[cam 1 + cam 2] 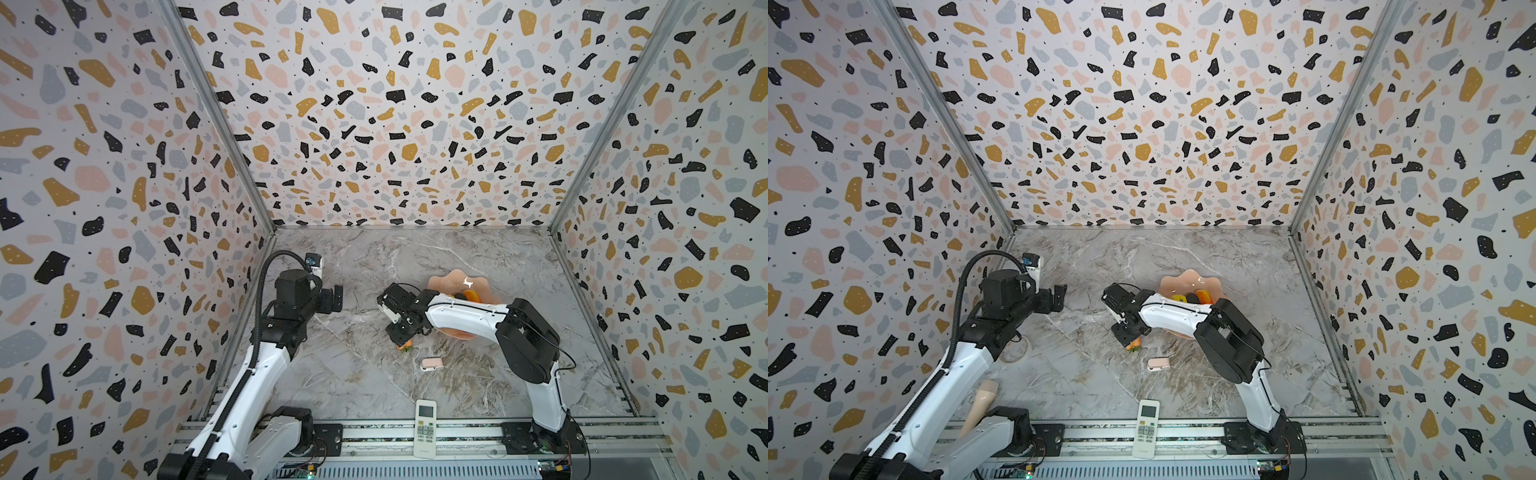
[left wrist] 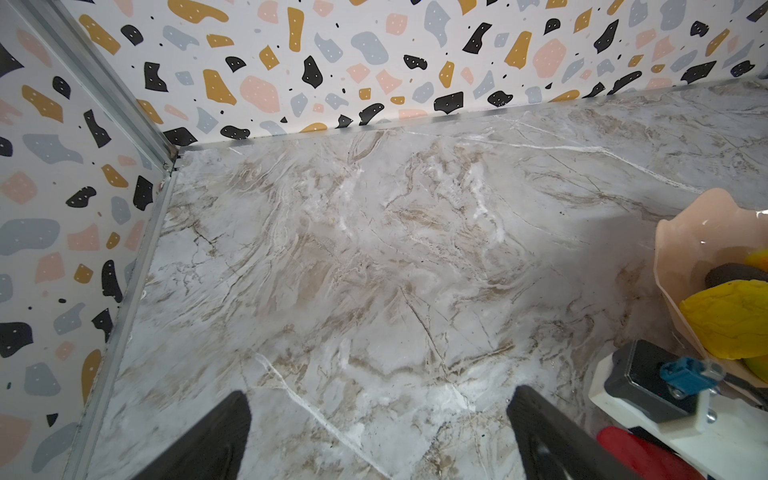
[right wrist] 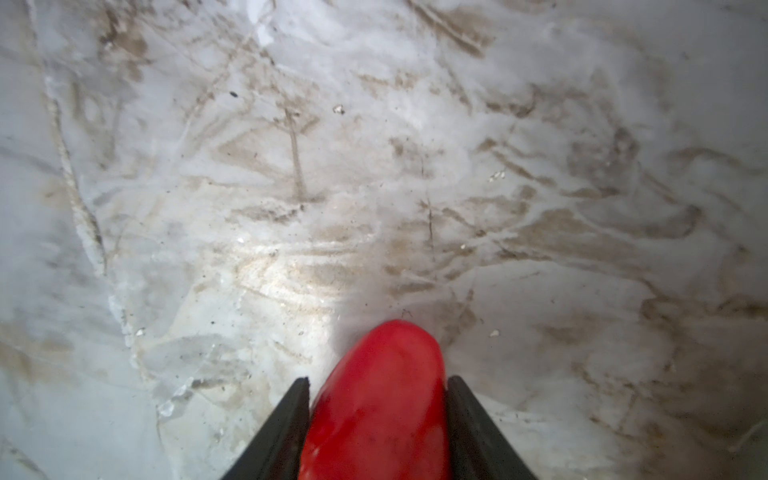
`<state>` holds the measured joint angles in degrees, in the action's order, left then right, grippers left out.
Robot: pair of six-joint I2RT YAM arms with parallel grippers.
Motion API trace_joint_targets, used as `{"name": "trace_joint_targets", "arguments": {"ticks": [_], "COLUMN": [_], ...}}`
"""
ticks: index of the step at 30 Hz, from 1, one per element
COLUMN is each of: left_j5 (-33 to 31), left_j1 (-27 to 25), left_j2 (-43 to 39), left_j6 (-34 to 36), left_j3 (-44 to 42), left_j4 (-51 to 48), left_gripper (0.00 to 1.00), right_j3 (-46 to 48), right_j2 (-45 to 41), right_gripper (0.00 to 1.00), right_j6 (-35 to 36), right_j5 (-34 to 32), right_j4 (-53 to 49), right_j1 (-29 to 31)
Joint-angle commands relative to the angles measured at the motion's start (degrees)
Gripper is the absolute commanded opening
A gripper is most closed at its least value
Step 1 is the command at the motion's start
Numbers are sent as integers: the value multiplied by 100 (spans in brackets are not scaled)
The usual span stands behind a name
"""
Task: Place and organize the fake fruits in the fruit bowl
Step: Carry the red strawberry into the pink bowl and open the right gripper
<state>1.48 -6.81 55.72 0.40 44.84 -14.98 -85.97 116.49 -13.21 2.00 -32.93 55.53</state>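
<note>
A: Nearest item first: white remote [image 1: 425,428], 6 o'clock edge of marble table [image 1: 357,374], partly on the front rail. Next?

B: Small pale pink gadget [image 1: 431,364], just inward of remote, approx. centre-front.

A: Container?

B: Fruit bowl [image 1: 451,279], salmon pink, scalloped rim, approx. 2 o'clock from table centre. Right arm crosses over its near part. Contents visible: bumpy yellow fruit [image 2: 727,322], dark oval fruit [image 2: 731,276], red-orange oval fruit [image 1: 1205,296]. Any more under the arm: can't tell.

A: Item outside bowl?

B: Strawberry [image 3: 380,407], red w/ green leaves, at 7 o'clock of bowl, just beyond the gadget. Whether it rests on the marble: can't tell.

A: Right gripper [image 3: 378,419]?

B: Pointing down, jaws closed on both sides of the strawberry; red body fills the gap, tip sticks out past the fingertips.

A: Left gripper [image 2: 380,432]?

B: At 9 o'clock, off the table, jaws wide apart, only marble betw. them.
</note>
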Motion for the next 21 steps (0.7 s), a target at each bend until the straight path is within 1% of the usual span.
{"name": "trace_joint_targets", "arguments": {"ticks": [1, 2, 7, 12, 17, 21], "left_j5": [37, 37, 28, 19, 19, 19], "left_j1": [30, 30, 30, 30, 30, 30], "left_j2": [-97, -105, -123, -129, -123, -106], "left_j6": [2, 2, 6, 4, 6, 11], "left_j3": [60, 60, 57, 60, 62, 73], "left_j4": [135, 131, 132, 136, 135, 136], "left_gripper": [100, 100, 100, 100, 100, 99], "right_j3": [-25, -46, -84, -139, -33, 285], "right_j2": [-402, -427, -598, -870, -1355, -1888], "right_gripper": [43, 41, 38, 36, 36, 35], "right_j6": [135, 176, 342, 518, 700, 802], "right_j5": [55, 47, 19, -49, -382, -630], "right_j4": [-47, -47, -19, -103, -373, -582], "right_j1": [33, 30, -21, -235, -684, -1226]}}
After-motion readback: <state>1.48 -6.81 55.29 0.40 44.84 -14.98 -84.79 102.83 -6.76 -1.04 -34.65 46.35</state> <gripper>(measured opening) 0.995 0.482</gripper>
